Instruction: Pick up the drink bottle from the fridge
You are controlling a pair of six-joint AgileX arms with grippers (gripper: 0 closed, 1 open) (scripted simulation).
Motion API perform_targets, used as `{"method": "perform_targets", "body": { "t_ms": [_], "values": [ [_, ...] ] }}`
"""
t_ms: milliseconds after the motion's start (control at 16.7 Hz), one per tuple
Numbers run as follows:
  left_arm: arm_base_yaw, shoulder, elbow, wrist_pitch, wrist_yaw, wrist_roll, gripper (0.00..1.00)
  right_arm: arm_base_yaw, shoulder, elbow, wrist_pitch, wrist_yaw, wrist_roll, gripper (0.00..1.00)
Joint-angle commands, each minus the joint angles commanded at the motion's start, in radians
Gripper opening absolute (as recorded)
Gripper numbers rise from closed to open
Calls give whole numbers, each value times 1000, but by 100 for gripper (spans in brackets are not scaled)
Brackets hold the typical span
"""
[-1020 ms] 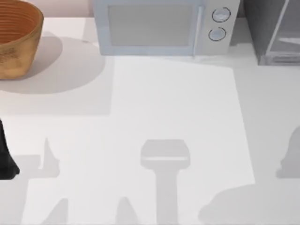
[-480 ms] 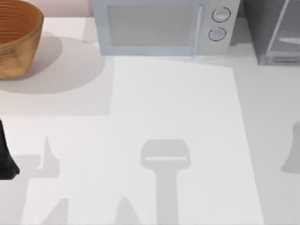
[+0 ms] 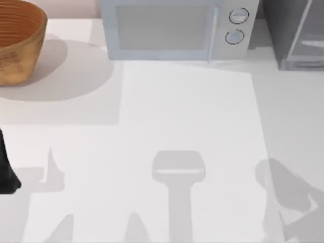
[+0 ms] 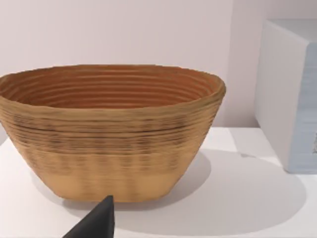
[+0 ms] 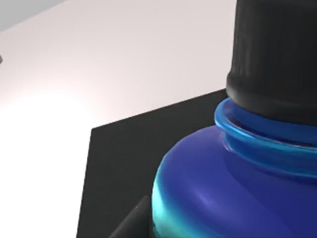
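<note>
A white table (image 3: 182, 111) carries three items along its far edge. A woven basket (image 3: 17, 43), tan outside with orange-brown ribbed walls inside, stands at the far left corner, upright and open-topped, casting a round shadow on the tabletop toward the middle. A light-grey microwave (image 3: 174, 28) stands at the middle of the far edge, well apart from the basket, its door facing the near edge and two round dials (image 3: 236, 26) stacked beside the door.
</note>
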Motion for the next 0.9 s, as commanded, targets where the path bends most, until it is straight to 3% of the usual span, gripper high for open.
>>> {"method": "perform_targets", "body": {
  "t_ms": [540,900],
  "values": [
    [0,0,0,0,0,0,100,-665,-208,332,340,-484,1199,0],
    [0,0,0,0,0,0,100,-976,-336,491,520,-657,1763,0]
  ]
}}
